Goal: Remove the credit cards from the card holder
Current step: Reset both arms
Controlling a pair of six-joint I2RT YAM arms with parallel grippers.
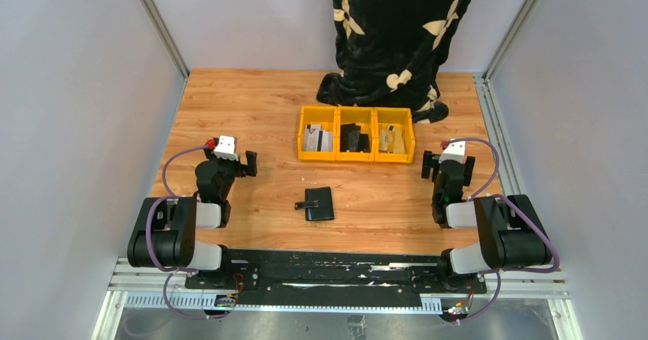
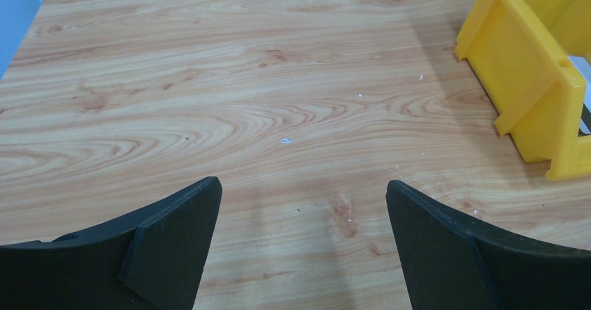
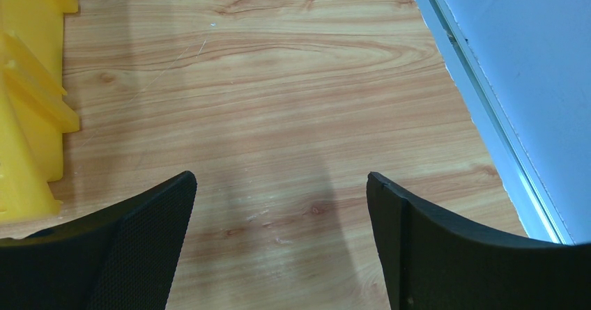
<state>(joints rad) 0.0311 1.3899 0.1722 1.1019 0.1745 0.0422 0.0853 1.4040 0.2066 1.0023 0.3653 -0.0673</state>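
Black, closed and untouched, the card holder [image 1: 319, 204] lay well apart from my left gripper [image 2: 303, 188] and right gripper [image 3: 280, 181], both spread empty, so I judged reaching it came next.

Black card holder [image 1: 319, 204] lies flat, folded shut, mid-way across the table [image 1: 252, 118]; short tab sticking out leftward.

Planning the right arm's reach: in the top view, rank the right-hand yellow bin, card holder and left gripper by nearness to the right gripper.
From the right gripper:
1. right-hand yellow bin, just beyond it, towards the middle.
2. card holder, table centre.
3. left gripper, opposite side.
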